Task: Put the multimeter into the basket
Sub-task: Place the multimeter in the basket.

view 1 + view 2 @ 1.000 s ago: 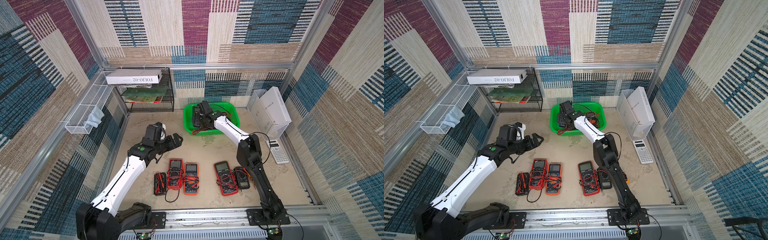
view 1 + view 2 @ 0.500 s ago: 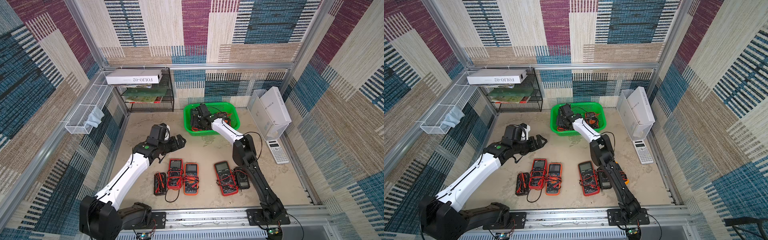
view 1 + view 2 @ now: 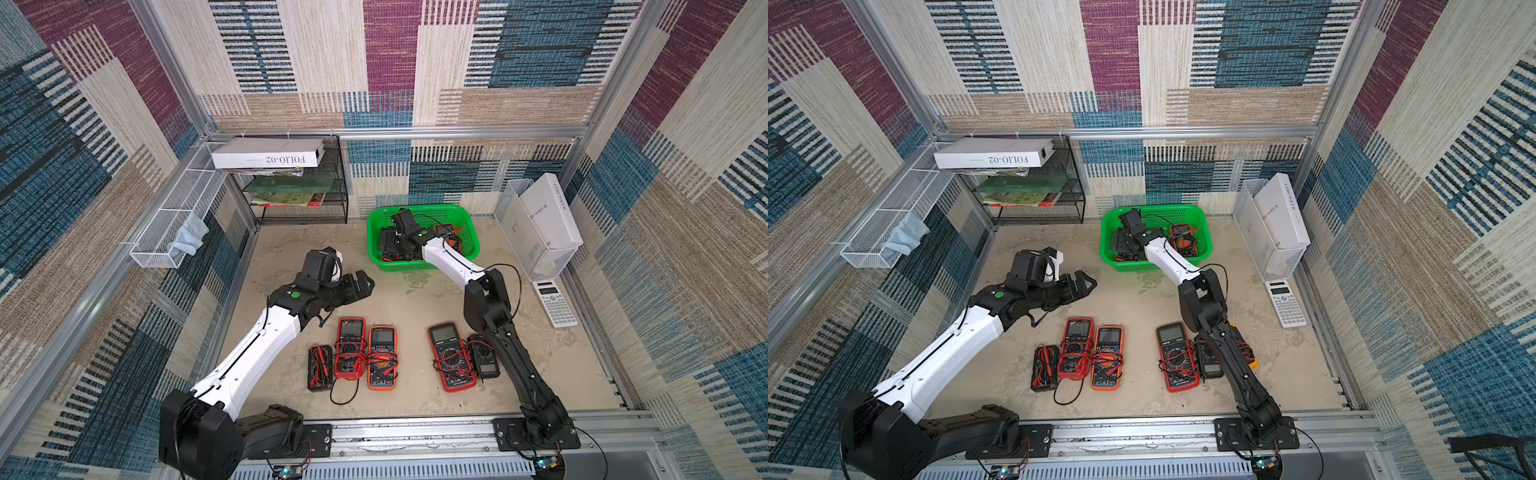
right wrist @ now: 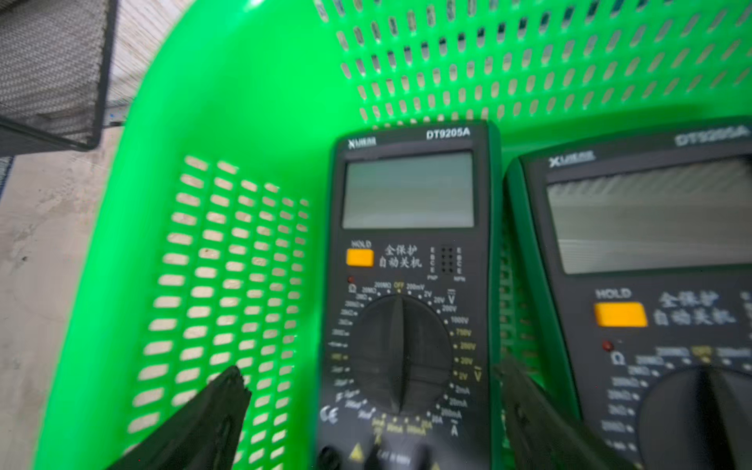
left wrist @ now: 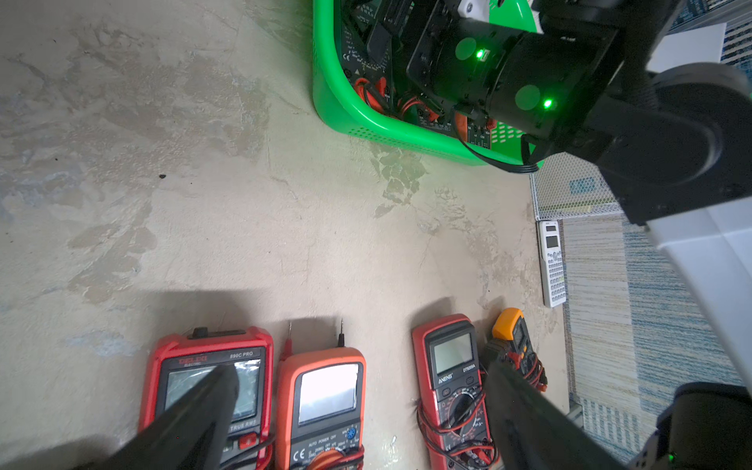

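right gripper (image 4: pixel 370 372) fingers apart astride multimeter (image 4: pixel 407 264) inside basket (image 4: pixel 130 244); skewed retreat could hook its edge and drag it out

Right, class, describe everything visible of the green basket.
The green basket is glossy plastic, rectangular with rounded corners and a smooth rim, its walls perforated with rows of slots. It sits upright on the beige table near the back wall. Inside lie two dark DT9205A multimeters side by side, face up, and red test leads. The right gripper reaches in, jaws open astride one multimeter.
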Controlling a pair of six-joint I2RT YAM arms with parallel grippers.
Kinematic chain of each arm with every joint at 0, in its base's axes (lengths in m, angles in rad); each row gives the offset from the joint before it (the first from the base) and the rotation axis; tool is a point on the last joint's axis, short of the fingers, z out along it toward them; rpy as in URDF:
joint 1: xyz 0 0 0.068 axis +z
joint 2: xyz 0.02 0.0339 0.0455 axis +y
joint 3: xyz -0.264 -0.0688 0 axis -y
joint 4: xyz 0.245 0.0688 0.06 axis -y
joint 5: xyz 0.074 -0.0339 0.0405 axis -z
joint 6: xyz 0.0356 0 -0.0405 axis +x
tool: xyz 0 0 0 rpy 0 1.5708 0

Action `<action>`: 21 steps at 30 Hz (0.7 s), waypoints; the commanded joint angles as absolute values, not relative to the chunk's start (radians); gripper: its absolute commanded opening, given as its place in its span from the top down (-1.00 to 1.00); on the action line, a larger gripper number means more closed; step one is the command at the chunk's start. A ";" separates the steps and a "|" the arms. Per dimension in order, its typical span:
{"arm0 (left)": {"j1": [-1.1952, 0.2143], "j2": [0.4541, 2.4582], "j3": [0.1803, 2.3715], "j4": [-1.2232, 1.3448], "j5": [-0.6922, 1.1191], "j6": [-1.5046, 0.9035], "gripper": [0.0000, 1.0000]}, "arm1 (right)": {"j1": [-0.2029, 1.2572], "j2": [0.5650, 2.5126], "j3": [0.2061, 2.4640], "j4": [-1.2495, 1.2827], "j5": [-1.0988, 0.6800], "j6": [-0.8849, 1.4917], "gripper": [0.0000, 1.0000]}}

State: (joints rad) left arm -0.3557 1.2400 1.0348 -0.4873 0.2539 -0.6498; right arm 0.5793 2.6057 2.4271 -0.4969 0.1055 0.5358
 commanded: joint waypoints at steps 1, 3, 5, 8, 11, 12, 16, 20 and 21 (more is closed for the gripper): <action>-0.358 1.230 1.038 -0.456 0.242 -0.628 -0.99 | 0.583 2.546 2.435 -0.478 0.108 0.528 -0.99; -0.359 1.224 1.038 -0.461 0.235 -0.621 -0.99 | 0.584 2.522 2.435 -0.485 0.106 0.525 -0.99; -0.359 1.217 1.039 -0.467 0.229 -0.614 -0.99 | 0.587 2.496 2.434 -0.497 0.106 0.520 -0.99; -0.359 1.206 1.037 -0.474 0.221 -0.603 -0.99 | 0.596 2.454 2.433 -0.529 0.112 0.507 -0.99; -0.360 1.200 1.031 -0.481 0.218 -0.595 -0.99 | 0.608 2.404 2.421 -0.570 0.129 0.491 -0.99; -0.360 1.197 1.027 -0.483 0.218 -0.593 -0.99 | 0.613 2.384 2.407 -0.579 0.135 0.483 -0.99; -0.367 1.190 1.010 -0.494 0.223 -0.588 -0.99 | 0.634 2.269 2.287 -0.580 0.163 0.461 -0.99; -0.381 1.192 0.989 -0.498 0.219 -0.593 -0.99 | 0.657 2.129 2.089 -0.529 0.187 0.448 -0.99; -0.386 1.195 0.984 -0.496 0.219 -0.596 -0.99 | 0.662 2.093 2.037 -0.516 0.192 0.448 -0.99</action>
State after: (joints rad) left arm -0.3771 1.1938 0.9928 -0.4984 0.2298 -0.6010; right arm 0.6506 2.1578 2.1193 -0.5468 0.1593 0.4683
